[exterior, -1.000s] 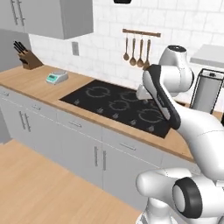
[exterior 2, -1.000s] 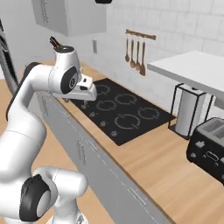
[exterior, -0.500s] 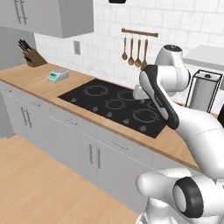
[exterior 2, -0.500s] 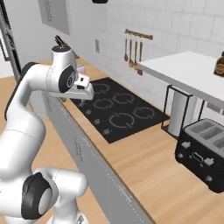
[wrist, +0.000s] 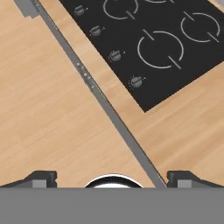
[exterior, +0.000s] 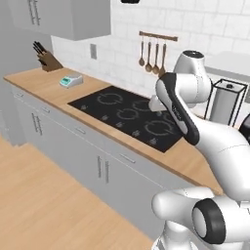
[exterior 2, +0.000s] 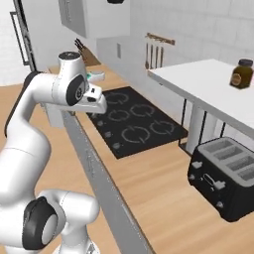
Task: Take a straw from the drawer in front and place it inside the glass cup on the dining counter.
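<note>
Wood tabletop (exterior: 49, 85) runs along the tiled wall, grey cabinet fronts (exterior: 73, 146) below it. Black hob (exterior: 124, 114) set into the tabletop; the arm is folded above its right end. Black toaster (exterior 2: 225, 181) sits on the tabletop right of the hob, under a white shelf (exterior 2: 208, 87) carrying a brown jar (exterior 2: 241, 73). Knife block (exterior: 47, 59) and small scale (exterior: 71, 80) at the far left end, utensils (exterior: 152, 54) hanging on the wall rail. Gripper (wrist: 111, 177) looks down at the tabletop front edge beside the hob knobs (wrist: 136, 82); fingertips wide apart, nothing between them. Can't spot the straw, the drawer's location unclear.
</note>
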Robot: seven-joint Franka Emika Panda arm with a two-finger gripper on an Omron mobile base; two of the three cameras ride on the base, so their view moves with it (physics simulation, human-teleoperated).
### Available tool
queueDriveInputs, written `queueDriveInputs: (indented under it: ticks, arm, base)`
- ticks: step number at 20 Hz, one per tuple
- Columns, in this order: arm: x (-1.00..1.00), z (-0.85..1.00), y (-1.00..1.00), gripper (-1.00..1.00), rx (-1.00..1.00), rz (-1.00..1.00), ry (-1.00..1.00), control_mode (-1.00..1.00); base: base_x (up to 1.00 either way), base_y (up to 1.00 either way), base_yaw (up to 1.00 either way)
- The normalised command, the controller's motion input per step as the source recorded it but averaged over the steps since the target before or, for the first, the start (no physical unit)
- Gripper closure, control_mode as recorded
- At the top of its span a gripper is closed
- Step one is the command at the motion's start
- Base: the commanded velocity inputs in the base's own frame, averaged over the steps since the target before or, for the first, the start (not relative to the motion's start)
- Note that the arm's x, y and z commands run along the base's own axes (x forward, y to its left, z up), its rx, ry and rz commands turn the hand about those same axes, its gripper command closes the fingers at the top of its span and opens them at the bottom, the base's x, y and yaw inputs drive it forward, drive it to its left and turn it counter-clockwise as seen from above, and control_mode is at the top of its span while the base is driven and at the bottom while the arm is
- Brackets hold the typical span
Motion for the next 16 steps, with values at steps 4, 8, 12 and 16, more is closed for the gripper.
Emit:
queueDriveInputs:
  ticks: [4,8,12,16]
  arm:
    - [0.0,0.0,0.0,-1.0,0.0,0.0,0.0,1.0]
    - [0.0,0.0,0.0,-1.0,0.0,0.0,0.0,1.0]
    - [0.0,0.0,0.0,-1.0,0.0,0.0,0.0,1.0]
    - [0.02,-0.01,-0.14,-1.0,0.0,0.16,0.0,-1.0]
  base:
    - [0.2,-0.45,0.3]
    - [0.17,-0.49,0.41]
    - [0.0,-0.65,0.49]
    - [0.0,0.0,0.0]
